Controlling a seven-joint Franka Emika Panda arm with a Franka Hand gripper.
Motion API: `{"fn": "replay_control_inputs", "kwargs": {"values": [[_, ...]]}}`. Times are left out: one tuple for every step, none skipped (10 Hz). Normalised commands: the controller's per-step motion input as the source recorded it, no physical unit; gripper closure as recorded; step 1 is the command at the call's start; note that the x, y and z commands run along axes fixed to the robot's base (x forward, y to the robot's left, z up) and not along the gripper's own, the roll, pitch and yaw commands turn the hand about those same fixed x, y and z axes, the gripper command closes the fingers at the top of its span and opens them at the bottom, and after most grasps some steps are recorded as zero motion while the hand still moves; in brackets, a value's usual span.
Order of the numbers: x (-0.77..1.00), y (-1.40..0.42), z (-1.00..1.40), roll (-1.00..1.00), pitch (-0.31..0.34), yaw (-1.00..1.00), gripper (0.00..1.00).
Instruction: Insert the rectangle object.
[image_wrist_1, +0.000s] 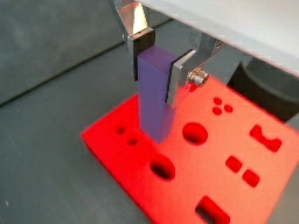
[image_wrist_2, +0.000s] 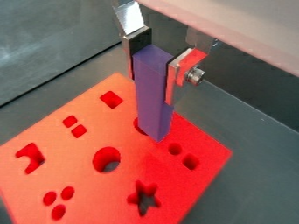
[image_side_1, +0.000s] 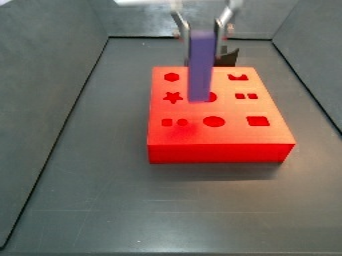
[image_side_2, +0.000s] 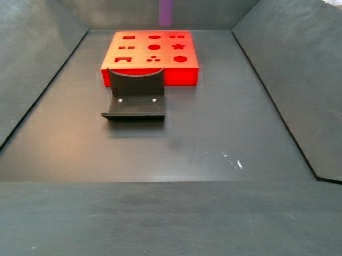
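The rectangle object, a purple-blue bar (image_wrist_1: 155, 92), hangs upright between the fingers of my gripper (image_wrist_1: 160, 59), which is shut on its upper end. It shows the same way in a wrist view (image_wrist_2: 152, 87) with the gripper (image_wrist_2: 160, 57) around it. The bar's lower end is above the top face of the red block (image_wrist_1: 222, 175), with a gap under it. In a side view the bar (image_side_1: 201, 65) stands over the block (image_side_1: 221, 140) under the gripper (image_side_1: 201, 30). Only the bar's lower part (image_side_2: 167, 12) shows in a side view.
The red block (image_side_2: 150, 60) has several shaped holes, among them a rectangular one (image_side_1: 258, 121). The dark fixture (image_side_2: 135, 100) stands on the floor against one side of the block and also shows in a side view (image_side_1: 230, 56). Grey walls enclose the floor.
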Motion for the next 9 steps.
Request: {"fn": "replay_control_inputs", "kwargs": {"values": [[1.00,-0.16,-0.19,0.00,-0.026,0.00,1.00],[1.00,-0.11,-0.11,0.00,-0.050,0.00,1.00],[1.00,-0.09,0.00,0.00,-0.103,0.00,1.00],[1.00,-0.05,0.00,0.01,-0.131,0.00,1.00],[1.00,0.00,0.00,0.04,-0.154,0.00,1.00],[1.00,0.00,0.00,0.07,-0.160,0.00,1.00],[1.00,0.00,0.00,0.08,-0.156,0.00,1.00],[1.00,0.00,0.00,0.06,-0.156,0.00,1.00],[1.00,0.00,0.00,0.05,-0.149,0.00,1.00]]}}
